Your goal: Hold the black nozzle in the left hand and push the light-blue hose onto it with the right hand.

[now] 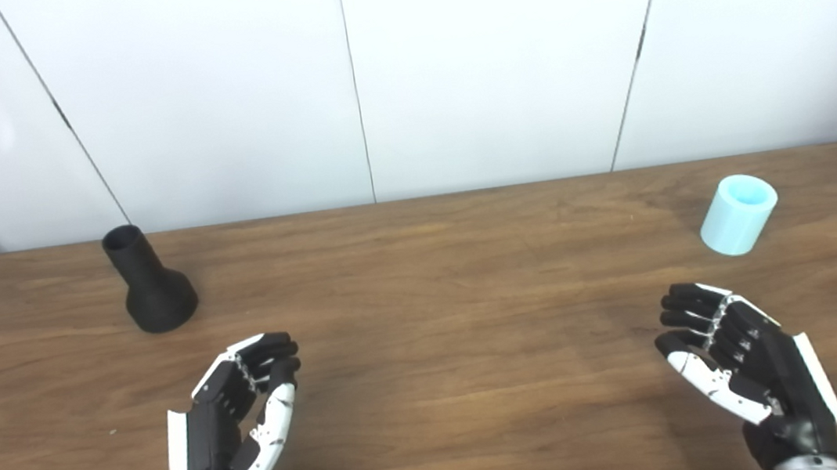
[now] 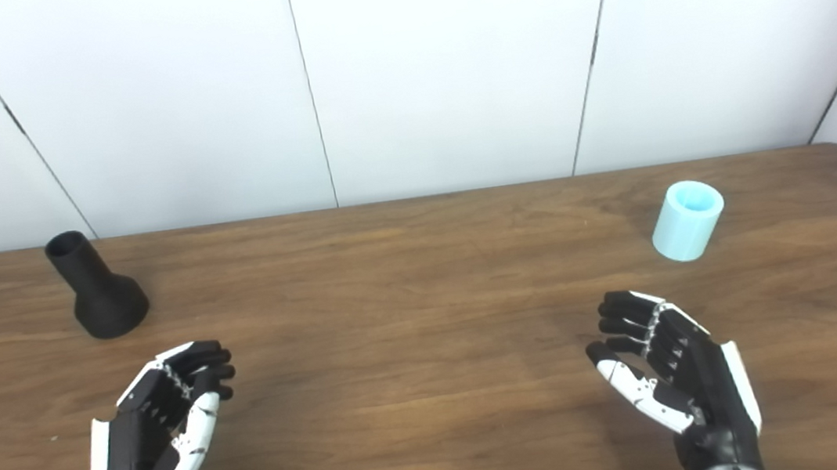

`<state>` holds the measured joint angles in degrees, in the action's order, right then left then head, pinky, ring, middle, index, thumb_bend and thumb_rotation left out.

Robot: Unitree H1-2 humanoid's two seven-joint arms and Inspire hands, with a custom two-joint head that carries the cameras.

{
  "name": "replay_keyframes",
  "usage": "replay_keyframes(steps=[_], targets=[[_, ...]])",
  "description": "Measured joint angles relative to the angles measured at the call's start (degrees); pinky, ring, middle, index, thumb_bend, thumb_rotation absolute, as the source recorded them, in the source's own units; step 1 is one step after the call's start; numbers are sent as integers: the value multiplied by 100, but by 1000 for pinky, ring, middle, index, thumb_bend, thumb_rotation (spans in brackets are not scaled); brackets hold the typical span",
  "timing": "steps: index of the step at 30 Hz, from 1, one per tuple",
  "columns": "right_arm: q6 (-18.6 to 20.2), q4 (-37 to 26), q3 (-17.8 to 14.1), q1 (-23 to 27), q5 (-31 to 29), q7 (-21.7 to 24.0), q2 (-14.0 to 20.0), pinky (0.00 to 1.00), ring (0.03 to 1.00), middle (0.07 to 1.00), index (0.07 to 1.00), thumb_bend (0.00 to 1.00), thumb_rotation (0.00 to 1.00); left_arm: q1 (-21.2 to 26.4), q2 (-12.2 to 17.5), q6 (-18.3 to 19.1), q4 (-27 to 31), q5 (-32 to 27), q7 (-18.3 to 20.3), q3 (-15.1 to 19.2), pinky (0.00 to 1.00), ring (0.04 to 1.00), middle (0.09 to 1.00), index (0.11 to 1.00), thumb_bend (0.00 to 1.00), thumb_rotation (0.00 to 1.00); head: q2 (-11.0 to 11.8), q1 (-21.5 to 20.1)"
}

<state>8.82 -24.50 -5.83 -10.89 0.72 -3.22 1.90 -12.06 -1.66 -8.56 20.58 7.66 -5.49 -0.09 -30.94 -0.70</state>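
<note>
- Two hands low in the frame, both empty: left hand [image 1: 240, 429] at lower left, right hand [image 1: 745, 367] at lower right, palms turned inward, fingers [image 1: 267, 355] loosely curled and apart, pinching nothing.
- Black nozzle [image 1: 148, 281] at upper left of the counter [image 1: 426, 305], standing on its wide flared base, narrow open neck up and leaning toward the far-left corner; well apart from the left hand, up and slightly left of it.
- Light-blue hose [image 1: 738, 214], a short stubby tube, at upper right of the counter, open end up and tilted toward the far right; near the right hand but not touching.
- Step in hand, by judgement: reaching out, nothing yet grasped.
- Best done by wrapping the left fingers around the flared base, leaving the narrow neck fully bare for the hose.
- Likewise, closing the right fingers around the hose's lower half, keeping its open mouth clear.
- Worth lifting both off the counter, meeting mid-frame, lining up the two axes before pushing straight on.
- Risk, by judgement: tipping the nozzle by nudging its neck; squashing the hose mouth oval by gripping too near the rim.
</note>
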Motion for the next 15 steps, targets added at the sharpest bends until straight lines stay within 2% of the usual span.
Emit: replay_keyframes(steps=[9, 15], targets=[[0, 0, 0, 0, -12, 13, 1, 639, 682, 681, 654, 258, 0, 0, 0, 48, 1, 4, 6, -4, 529, 609, 639, 629, 295, 289, 0, 0], [0, 0, -1, 0, -20, 11, 0, 630, 675, 677, 649, 260, 0, 0, 0, 64, 1, 88, -11, -1, 527, 601, 632, 623, 298, 315, -26, 35]])
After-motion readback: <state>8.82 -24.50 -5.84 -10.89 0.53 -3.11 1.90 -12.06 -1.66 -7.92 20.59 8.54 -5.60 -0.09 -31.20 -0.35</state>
